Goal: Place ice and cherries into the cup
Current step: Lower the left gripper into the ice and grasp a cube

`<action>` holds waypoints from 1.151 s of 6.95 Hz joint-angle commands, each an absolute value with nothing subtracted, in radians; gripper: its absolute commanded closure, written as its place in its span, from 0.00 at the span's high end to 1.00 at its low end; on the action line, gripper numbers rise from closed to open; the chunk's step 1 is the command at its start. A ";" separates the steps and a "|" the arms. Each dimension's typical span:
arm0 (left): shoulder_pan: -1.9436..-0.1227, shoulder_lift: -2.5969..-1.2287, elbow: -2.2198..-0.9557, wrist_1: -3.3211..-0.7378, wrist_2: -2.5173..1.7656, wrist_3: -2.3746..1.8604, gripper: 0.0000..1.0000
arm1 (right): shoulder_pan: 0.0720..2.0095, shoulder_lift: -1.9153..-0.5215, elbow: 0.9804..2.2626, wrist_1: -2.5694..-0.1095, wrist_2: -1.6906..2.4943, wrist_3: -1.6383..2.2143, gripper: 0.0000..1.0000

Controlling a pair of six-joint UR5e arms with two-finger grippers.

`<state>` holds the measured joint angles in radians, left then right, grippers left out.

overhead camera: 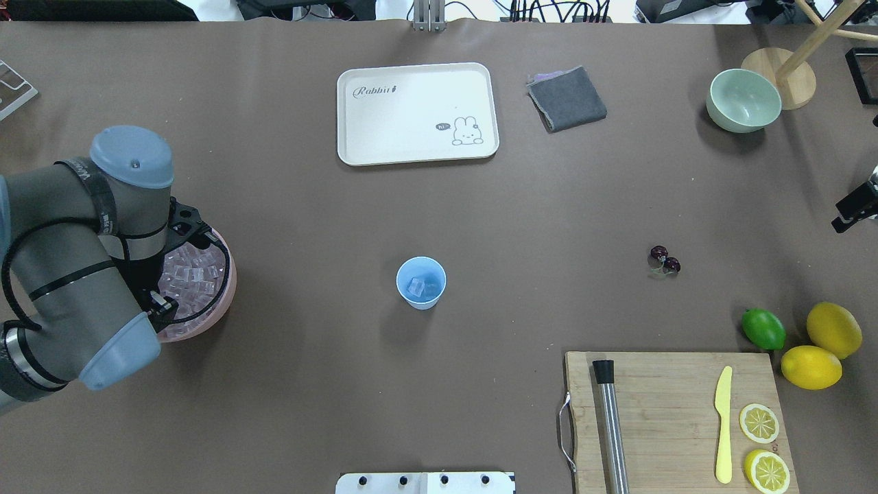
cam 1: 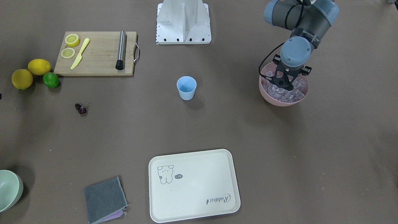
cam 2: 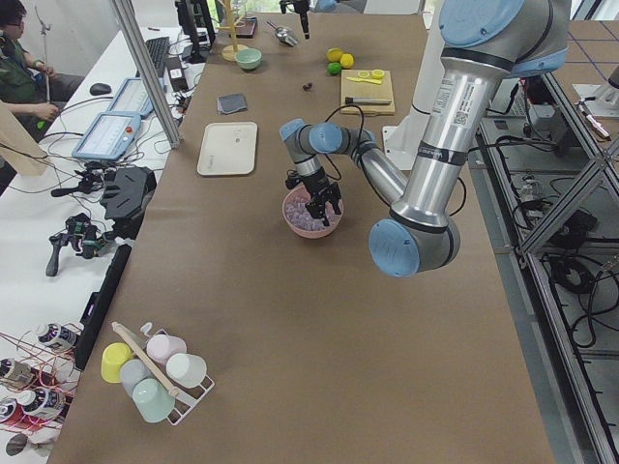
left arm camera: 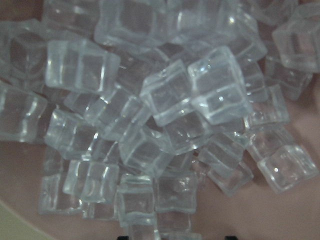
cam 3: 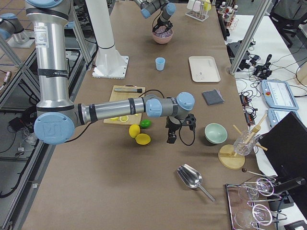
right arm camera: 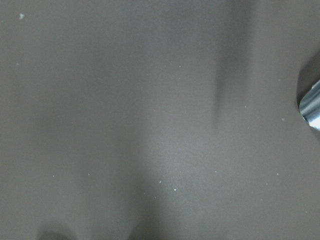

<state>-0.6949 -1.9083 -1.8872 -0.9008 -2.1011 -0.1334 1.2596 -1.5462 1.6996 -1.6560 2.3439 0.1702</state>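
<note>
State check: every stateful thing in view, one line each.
cup, upright, holds a little ice
pink bowl, heaped with ice
cherries, loose on table, outside cup
left gripper, open, down in pink bowl
right gripper, over table, open
green bowl, empty
tray, empty

On my desk (overhead camera: 274, 206) I count 1 pink bowl (cam 1: 281, 101) heaped with ice (left arm camera: 165, 100), more cubes than I can number. There is also 1 blue cup (overhead camera: 420, 283) with at least 1 cube inside, and 1 pale green bowl (overhead camera: 727, 120). The fruit comes to 2 cherries (overhead camera: 664, 258), 2 whole lemons (overhead camera: 833, 329), 1 lime (overhead camera: 763, 328) and 2 lemon halves (overhead camera: 759, 422). I also see 1 cutting board (overhead camera: 665, 412), 1 yellow knife (overhead camera: 723, 424), 1 metal rod (overhead camera: 610, 425), 1 tray (overhead camera: 411, 116), 1 grey cloth (overhead camera: 566, 99) and 1 metal scoop (cam 3: 192, 179).
</note>
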 commanded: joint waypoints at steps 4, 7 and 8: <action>-0.696 -1.910 -1.881 -0.897 -2.100 -0.132 0.80 | 1.261 -1.546 1.703 -1.655 2.344 0.173 1.00; -0.696 -1.919 -1.850 -0.900 -2.099 -0.129 0.81 | 1.259 -1.546 1.704 -1.655 2.344 0.176 1.00; -0.696 -1.921 -1.852 -0.900 -2.098 -0.130 0.74 | 1.261 -1.546 1.704 -1.655 2.344 0.176 1.00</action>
<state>-0.6960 -1.9174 -1.8546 -0.9002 -2.0989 -0.1300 1.2597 -1.5462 1.7037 -1.6552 2.3439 0.1753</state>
